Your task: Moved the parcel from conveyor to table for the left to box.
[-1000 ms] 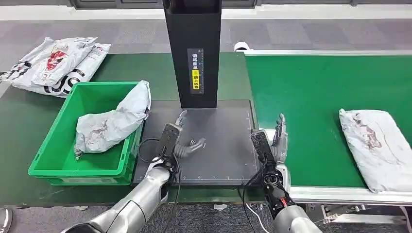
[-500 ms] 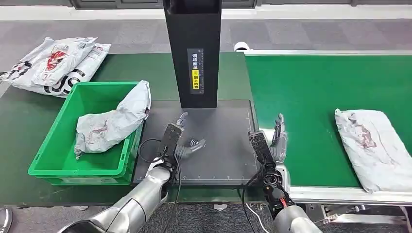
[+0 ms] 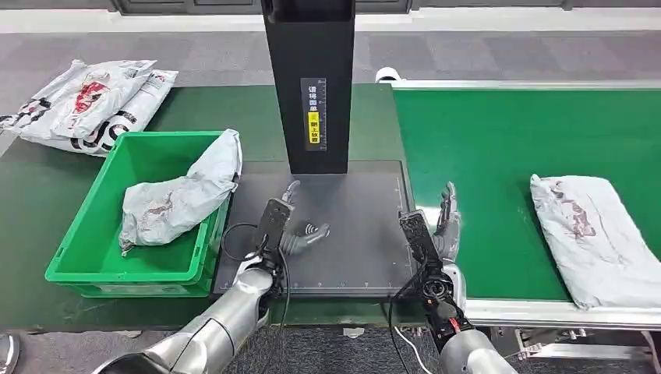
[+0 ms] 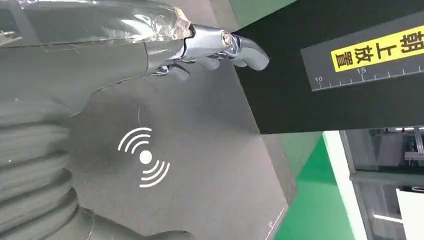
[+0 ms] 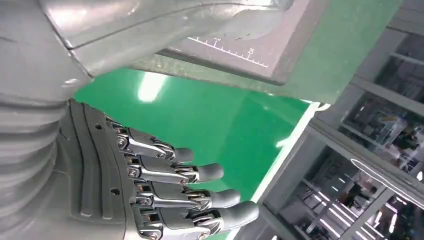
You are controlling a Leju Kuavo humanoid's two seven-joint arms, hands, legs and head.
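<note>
- The parcel (image 3: 596,238), a grey crumpled mailer bag, is seen lying flat on the green conveyor (image 3: 499,156), near its right end and well apart from both hands.
- No hold on it has been taken yet; the lift, the carry across and the set-down on the black scanning pad (image 3: 351,226) are judged to be left, as is the boxing by the left side.
- The right hand (image 3: 446,222) is held empty at the seam between pad and conveyor, fingers extended and apart, palm edge-on.
- The left hand (image 3: 300,230) is held over the pad beside a white wireless mark (image 3: 315,230), fingers loosely apart, nothing in it.
- One grey bag (image 3: 179,199) is already seen in the green crate (image 3: 86,265), draped over the crate's right wall, so an earlier round is judged done.
- A black upright post (image 3: 310,78) with a yellow label stands at the pad's far edge.
- More bags (image 3: 90,101) are piled at the far left of the dark green desk (image 3: 39,195).
- Grey carpet is seen beyond the desk.
</note>
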